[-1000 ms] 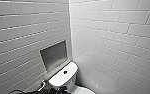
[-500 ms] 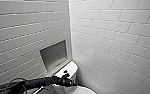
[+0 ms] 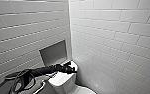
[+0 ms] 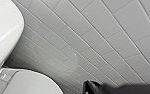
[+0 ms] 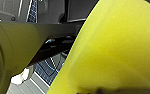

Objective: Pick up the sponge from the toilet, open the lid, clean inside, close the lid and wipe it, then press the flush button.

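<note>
White tile (image 3: 111, 37) on both walls, with the corner dead ahead in head view. A grey recessed niche (image 3: 53, 53) is in the left-hand wall, just above the toilet (image 3: 66, 83). The tank (image 3: 59, 80) is tucked into the corner. The lid (image 3: 85, 90) is at the bottom edge, glossy, looks down, partly cut off by the frame.

Left arm (image 3: 41, 70) enters from the left and stretches across the tank. Left end effector (image 3: 70, 68) is over the tank top, at the end nearest the corner. Touching or hovering: can't tell from this angle. Apart or together: can't tell either. It's a dark blob in head view, and the left wrist view catches just a dark sliver of it at the frame edge. Left wrist view also has the tank's rounded white edge up close, the lid near it, a chrome hinge fitting (image 4: 2, 75) between the two, and tile behind.

Sponge (image 5: 116, 45) is bright yellow, right up against the right wrist camera, off the toilet. Right end effector (image 5: 111, 89) is clamped on it; dark bits show at the sponge's near edge. Behind the sponge are dark robot parts and a blue-patterned panel (image 5: 48, 67). A rounded tube (image 5: 13, 50) with a yellow cast is beside it.
</note>
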